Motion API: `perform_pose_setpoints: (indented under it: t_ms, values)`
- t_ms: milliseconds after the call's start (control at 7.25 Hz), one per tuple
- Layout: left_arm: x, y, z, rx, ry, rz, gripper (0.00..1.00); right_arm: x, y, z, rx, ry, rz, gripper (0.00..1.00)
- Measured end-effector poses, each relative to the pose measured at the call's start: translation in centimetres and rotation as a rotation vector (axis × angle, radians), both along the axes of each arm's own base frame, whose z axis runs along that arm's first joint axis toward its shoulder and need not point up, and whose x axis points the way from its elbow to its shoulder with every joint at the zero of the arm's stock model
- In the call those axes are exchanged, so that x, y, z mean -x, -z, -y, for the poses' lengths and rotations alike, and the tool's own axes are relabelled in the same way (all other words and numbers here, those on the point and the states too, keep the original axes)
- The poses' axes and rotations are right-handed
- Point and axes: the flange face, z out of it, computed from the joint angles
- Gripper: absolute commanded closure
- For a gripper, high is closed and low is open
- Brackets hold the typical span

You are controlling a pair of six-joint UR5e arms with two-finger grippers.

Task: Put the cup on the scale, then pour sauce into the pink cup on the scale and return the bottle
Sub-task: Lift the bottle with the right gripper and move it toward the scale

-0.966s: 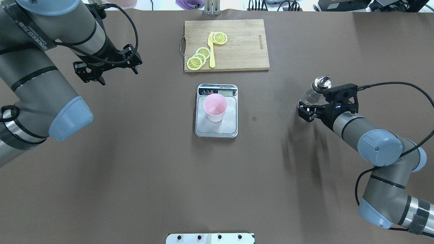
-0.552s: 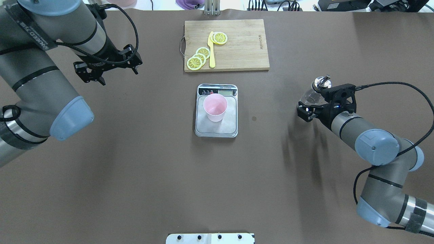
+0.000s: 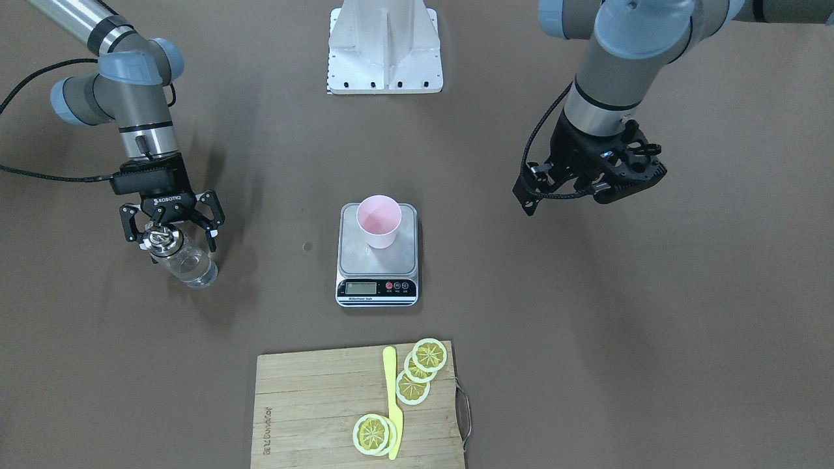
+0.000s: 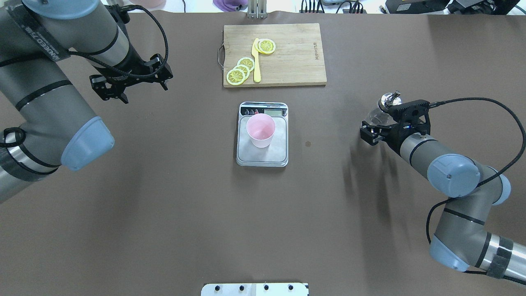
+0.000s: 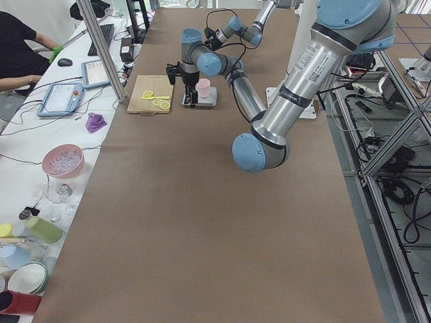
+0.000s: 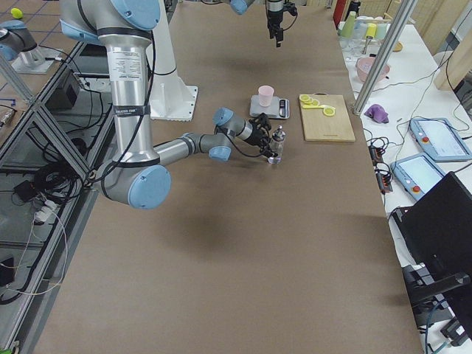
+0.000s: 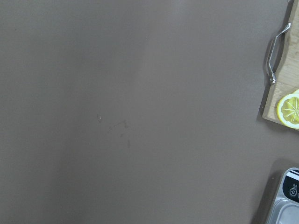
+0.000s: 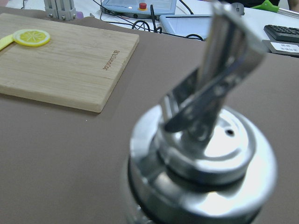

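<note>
The pale pink cup [image 4: 260, 130] [image 3: 378, 220] stands upright on the silver scale [image 4: 262, 156] [image 3: 376, 288] at the table's middle. The clear glass bottle [image 3: 187, 264] [image 4: 374, 117] with its silver spout cap [image 4: 388, 100] [image 8: 205, 140] stands on the table to the scale's right. My right gripper [image 3: 171, 228] [image 4: 380, 125] is open, with its fingers on either side of the bottle's neck. The clear sauce shows in the bottle. My left gripper [image 4: 144, 92] [image 3: 596, 185] is open and empty, raised over the far left of the table.
A wooden cutting board [image 4: 296, 53] [image 3: 313, 404] with lemon slices [image 4: 240, 70] and a yellow knife [image 4: 256, 61] lies beyond the scale. A white mount plate [image 3: 384, 45] is at the robot's edge. The left wrist view shows bare table and the board's handle [image 7: 273, 60].
The right arm's elbow has shifted a little to the left and its gripper has crept slightly at the bottle. The bottle, cup and scale have not moved.
</note>
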Motion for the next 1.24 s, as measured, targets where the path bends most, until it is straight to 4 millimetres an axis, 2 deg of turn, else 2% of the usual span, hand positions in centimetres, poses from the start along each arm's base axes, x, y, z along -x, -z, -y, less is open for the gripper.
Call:
perform_pose_setpoints:
  t_ms: [138,276,414,552,690,828,1241]
  values:
    - [0.0,0.0,0.0,0.0,0.0,0.0,0.02,0.2,-0.1,0.3,0.001,-0.002,-0.003,0.06]
    - [-0.1,-0.1,0.1,0.003,0.0,0.002,0.02,0.2,-0.2,0.4,0.002,-0.005,-0.005,0.13]
    - [-0.2,-0.2,0.2,0.006,0.0,0.004,0.02,0.2,-0.3,0.5,0.003,-0.006,-0.005,0.32]
    - [-0.3,-0.2,0.2,0.007,0.0,0.005,0.02,0.4,-0.2,0.7,0.004,-0.008,-0.003,0.69]
    - [-0.3,-0.2,0.3,0.007,0.0,0.005,0.02,0.8,0.2,1.0,0.003,-0.01,0.004,0.9]
    - [-0.4,-0.1,0.3,0.006,0.0,0.004,0.02,1.3,0.7,1.3,0.0,-0.012,0.014,1.0]
    - [-0.3,0.0,0.3,0.006,0.001,0.002,0.02,0.9,2.2,2.6,-0.013,-0.033,0.035,1.0]
